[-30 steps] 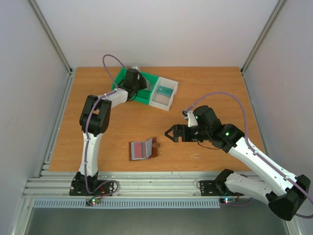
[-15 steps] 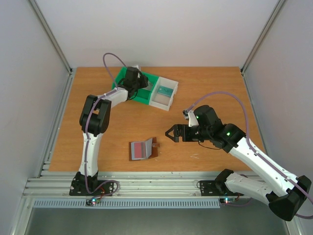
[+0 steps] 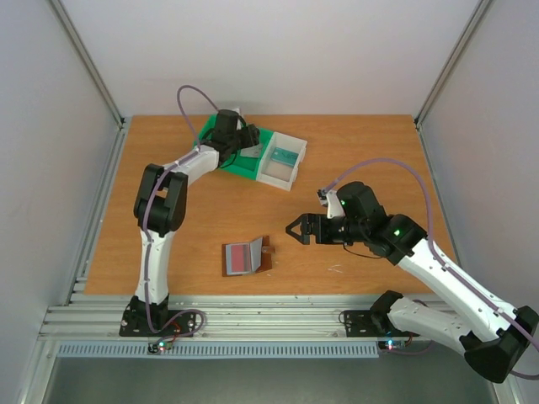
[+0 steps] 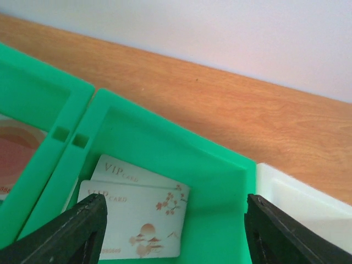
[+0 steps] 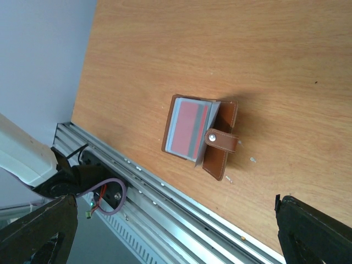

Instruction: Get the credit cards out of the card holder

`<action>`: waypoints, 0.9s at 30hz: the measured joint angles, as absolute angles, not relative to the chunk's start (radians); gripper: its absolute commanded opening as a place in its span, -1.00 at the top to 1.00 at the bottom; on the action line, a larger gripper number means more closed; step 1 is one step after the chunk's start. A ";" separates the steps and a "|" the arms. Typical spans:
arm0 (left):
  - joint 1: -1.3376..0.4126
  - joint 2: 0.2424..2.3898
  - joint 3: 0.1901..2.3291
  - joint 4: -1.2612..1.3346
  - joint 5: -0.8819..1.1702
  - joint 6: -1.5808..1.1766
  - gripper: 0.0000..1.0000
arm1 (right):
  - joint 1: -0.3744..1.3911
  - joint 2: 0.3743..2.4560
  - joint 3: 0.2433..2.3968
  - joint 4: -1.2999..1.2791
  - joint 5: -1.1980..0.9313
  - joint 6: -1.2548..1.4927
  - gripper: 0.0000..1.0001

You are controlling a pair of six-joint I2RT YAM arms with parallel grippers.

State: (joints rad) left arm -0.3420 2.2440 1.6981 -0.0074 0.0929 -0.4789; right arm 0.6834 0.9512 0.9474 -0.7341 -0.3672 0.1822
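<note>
Here, the small brown leather-look bifold card holder [image 5: 201, 135] lies open on the wooden table [image 5: 264, 60] near its front edge, with a red credit card [image 5: 187, 129] inside. Two pale credit cards [image 4: 135, 217] overlap in the green plastic bin [image 4: 220, 165] beneath the spread left gripper [image 4: 174, 204]. The right gripper [image 3: 296, 229] gapes wide, near the holder.

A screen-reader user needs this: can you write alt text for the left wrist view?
Two pale VIP cards lie overlapped, flat in a green bin compartment, below the open left gripper, which holds nothing. A white bin adjoins on the right, with wooden table behind.
</note>
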 measured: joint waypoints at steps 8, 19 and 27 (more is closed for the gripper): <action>-0.342 2.160 1.740 -0.112 0.118 -0.467 -0.38 | 0.683 0.910 0.947 -0.734 -0.370 0.206 -0.97; -0.342 1.808 1.618 -0.369 0.133 -0.474 -0.33 | 0.683 0.923 0.947 -0.775 -0.350 0.232 -0.90; -0.343 1.561 1.363 -0.552 0.224 -0.468 -0.24 | 0.689 1.020 0.881 -0.702 -0.430 0.270 -0.40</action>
State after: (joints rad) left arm -0.3428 1.5612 1.3628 -0.5522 0.2241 -0.4679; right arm 0.6888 1.0203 0.8810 -0.7025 -0.4301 0.2699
